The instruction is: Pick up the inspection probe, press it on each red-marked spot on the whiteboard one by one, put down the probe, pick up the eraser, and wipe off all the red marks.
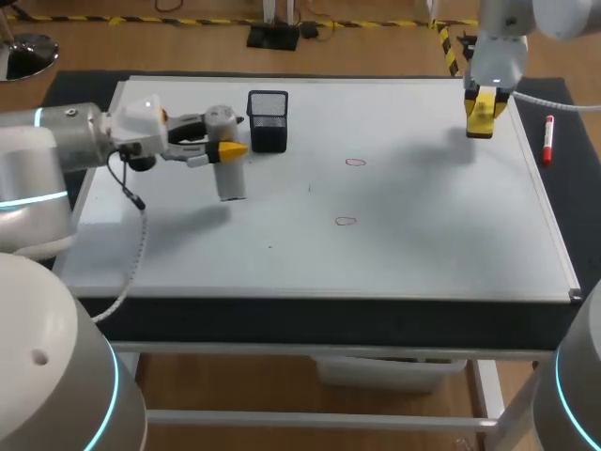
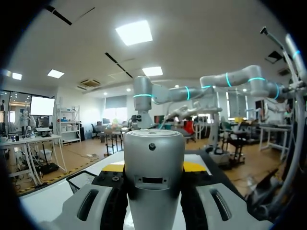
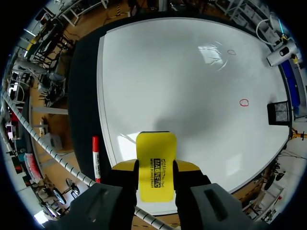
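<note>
My left gripper (image 1: 225, 150) lies sideways over the whiteboard's (image 1: 394, 254) far left, shut on the silver cylindrical probe (image 1: 231, 178), which hangs upright well above the board. In the left wrist view the probe (image 2: 153, 177) fills the gap between the fingers of the left gripper (image 2: 153, 166). My right gripper (image 1: 484, 111) hovers over the far right corner, shut on the yellow eraser (image 1: 481, 120); the right wrist view shows the eraser (image 3: 156, 165) clamped in the right gripper (image 3: 156, 167). Two small red marks (image 1: 354, 163) (image 1: 346, 222) sit mid-board, also seen as red marks (image 3: 231, 52) (image 3: 244, 102).
A black mesh cup (image 1: 268, 120) stands on the board just right of the probe. A red marker (image 1: 547, 139) lies on the dark mat past the board's right edge, seen as the marker (image 3: 96, 158) beside the right gripper.
</note>
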### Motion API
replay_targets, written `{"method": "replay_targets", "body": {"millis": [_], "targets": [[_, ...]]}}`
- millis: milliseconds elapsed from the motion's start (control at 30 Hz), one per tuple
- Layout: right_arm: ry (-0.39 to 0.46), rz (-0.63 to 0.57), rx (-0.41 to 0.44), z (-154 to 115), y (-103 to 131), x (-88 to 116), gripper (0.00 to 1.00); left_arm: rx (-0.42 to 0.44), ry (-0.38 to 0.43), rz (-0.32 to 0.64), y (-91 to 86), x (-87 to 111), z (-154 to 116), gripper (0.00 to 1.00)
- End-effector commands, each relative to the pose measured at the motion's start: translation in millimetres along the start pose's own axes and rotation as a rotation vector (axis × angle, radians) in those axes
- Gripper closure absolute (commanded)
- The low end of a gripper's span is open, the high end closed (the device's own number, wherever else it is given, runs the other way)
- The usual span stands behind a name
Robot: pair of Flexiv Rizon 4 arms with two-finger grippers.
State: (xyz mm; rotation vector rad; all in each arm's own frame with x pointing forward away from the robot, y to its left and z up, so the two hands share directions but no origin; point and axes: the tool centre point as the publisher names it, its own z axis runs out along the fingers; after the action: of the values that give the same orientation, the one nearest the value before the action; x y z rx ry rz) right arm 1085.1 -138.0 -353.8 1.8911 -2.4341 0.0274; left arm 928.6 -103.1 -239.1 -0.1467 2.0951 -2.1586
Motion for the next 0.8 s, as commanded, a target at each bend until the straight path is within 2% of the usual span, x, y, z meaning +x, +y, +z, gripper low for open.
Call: {"method": "replay_targets", "body": {"millis": [33,300,567,800], "targets": [[0.002,-0.002,-0.002,-0.7,-1.5,0.5,1.00,0.008,0.009,0.003,-5.1,-5.1,22.1,1.00],[0.002,-0.002,-0.002,-0.7,-1.5,0.5,1.00,0.028,0.033,0.010,-3.6,-10.3,66.7,1.00],[0.002,-0.002,-0.002,-0.7,-1.5,0.5,1.00,0.009,0.012,-0.042,2.3,-21.0,105.7,1.00],[0.002,-0.002,-0.002,-0.7,-1.5,0.5,1.00,0.018,0.041,-0.053,7.3,-29.4,140.3,1.00]]}}
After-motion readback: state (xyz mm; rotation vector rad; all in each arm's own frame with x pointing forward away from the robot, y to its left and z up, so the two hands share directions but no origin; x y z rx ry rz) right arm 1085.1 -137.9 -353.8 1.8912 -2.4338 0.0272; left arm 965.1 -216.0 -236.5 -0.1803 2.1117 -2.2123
